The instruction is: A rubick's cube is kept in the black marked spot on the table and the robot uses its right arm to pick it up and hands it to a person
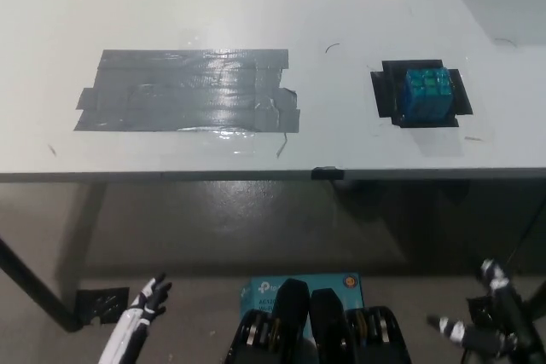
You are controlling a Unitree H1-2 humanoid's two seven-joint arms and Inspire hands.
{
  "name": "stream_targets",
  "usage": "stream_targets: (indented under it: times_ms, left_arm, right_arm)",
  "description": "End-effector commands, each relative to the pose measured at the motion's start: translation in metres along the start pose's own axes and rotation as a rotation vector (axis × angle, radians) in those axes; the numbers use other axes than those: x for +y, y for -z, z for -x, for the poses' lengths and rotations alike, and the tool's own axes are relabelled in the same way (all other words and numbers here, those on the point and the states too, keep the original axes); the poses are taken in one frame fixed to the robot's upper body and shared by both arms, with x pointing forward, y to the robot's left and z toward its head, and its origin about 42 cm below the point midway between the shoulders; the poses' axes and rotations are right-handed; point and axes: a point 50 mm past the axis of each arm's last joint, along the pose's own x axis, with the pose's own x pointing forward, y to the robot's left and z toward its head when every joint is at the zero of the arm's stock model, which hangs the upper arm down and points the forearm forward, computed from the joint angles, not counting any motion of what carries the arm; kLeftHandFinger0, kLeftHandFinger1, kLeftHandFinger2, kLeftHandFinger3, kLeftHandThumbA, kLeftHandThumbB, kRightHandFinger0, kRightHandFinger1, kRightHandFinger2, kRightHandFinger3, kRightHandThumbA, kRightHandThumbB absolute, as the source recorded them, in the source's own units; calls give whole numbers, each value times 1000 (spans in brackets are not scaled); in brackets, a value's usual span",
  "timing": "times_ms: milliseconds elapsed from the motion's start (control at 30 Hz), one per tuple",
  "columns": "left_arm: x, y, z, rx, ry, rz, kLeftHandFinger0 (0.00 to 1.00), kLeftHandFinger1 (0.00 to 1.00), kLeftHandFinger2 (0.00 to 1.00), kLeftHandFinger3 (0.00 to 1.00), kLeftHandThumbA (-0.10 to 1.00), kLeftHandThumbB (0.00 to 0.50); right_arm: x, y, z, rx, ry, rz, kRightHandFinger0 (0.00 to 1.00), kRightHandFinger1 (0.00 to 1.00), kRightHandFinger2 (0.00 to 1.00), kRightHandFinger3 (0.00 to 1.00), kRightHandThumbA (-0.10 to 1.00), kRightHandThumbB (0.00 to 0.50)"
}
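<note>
Surface: white table (256, 6), seen steeply from above, near edge running across the middle of the view, floor below.

Item, task object: rubick's cube (427, 94), blue-green faces showing, sitting on the black marked spot (382, 91) at the table's right. It looks square to the mark, untouched.

Item, other: grey tape patch (188, 91), wide, left of centre, well apart from the cube.

Left hand (152, 296): white, low at bottom left, below table level, fingers spread, holding nothing; resting.

Right hand (486, 326): black, low at bottom right, also below the table edge. Dark against dark floor, so whether its fingers are apart or closed cannot be told.

Status: pick-up not yet begun.

Risks, judged: the right hand must rise past the table's near edge, and a shallow path could strike it. The cube sits fairly close to that edge; a glancing approach could push it off the mark or over the side. Smooth faces may slip in a loose hold.
</note>
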Motion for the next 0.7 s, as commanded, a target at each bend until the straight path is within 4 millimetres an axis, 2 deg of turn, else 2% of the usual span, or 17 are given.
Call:
stream_targets:
  times_ms: [0, 67, 133, 167, 200, 267, 367, 400, 467, 500, 567, 633, 667]
  left_arm:
    - [12, -30, 2, -203, -46, 54, 1000, 1000, 1000, 1000, 1000, 349]
    - [12, -36, 2, -224, -50, 57, 1000, 1000, 1000, 1000, 1000, 335]
    - [11, -38, 3, -240, -50, 57, 1000, 1000, 1000, 1000, 1000, 331]
    - [11, -37, 4, -239, -51, 62, 1000, 1000, 1000, 1000, 1000, 334]
    - [12, -35, 4, -234, -53, 61, 1000, 1000, 1000, 1000, 1000, 340]
    - [14, -34, 3, -229, -56, 56, 1000, 1000, 1000, 1000, 1000, 339]
    - [17, -33, 0, -218, -64, 45, 1000, 1000, 1000, 1000, 1000, 344]
    - [17, -33, -1, -217, -64, 43, 1000, 1000, 1000, 1000, 1000, 330]
    - [16, -32, -2, -215, -63, 41, 1000, 1000, 1000, 1000, 1000, 343]
    - [15, -32, -2, -216, -64, 41, 1000, 1000, 1000, 1000, 1000, 343]
    - [15, -32, -2, -211, -60, 31, 1000, 1000, 1000, 1000, 1000, 359]
    - [15, -30, 0, -213, -59, 20, 1000, 1000, 1000, 1000, 1000, 354]
    - [15, -30, -1, -215, -58, 17, 1000, 1000, 1000, 1000, 1000, 353]
  right_arm:
    - [-24, -75, -3, -395, 204, -7, 1000, 1000, 1000, 1000, 994, 342]
    - [-29, -94, -5, -445, 227, 8, 1000, 1000, 1000, 1000, 1000, 365]
    - [-34, -121, -5, -500, 263, 26, 1000, 1000, 1000, 1000, 1000, 404]
    - [-35, -128, -6, -518, 270, 29, 1000, 1000, 1000, 1000, 1000, 401]
    - [-36, -138, -8, -537, 280, 40, 1000, 1000, 1000, 1000, 1000, 422]
    - [-37, -146, -12, -551, 289, 47, 1000, 1000, 1000, 1000, 1000, 437]
    - [-39, -163, -25, -574, 304, 61, 1000, 1000, 1000, 1000, 1000, 420]
    - [-39, -168, -29, -583, 304, 64, 1000, 1000, 1000, 1000, 1000, 408]
    - [-39, -177, -42, -599, 309, 73, 1000, 1000, 1000, 1000, 1000, 380]
    - [-39, -179, -44, -600, 309, 75, 1000, 1000, 1000, 1000, 1000, 379]
    - [-37, -182, -61, -590, 307, 73, 1000, 1000, 1000, 1000, 993, 373]
    - [-36, -179, -84, -534, 304, 92, 1000, 1000, 1000, 1000, 1000, 377]
    - [-36, -177, -93, -514, 301, 88, 1000, 1000, 1000, 1000, 996, 355]
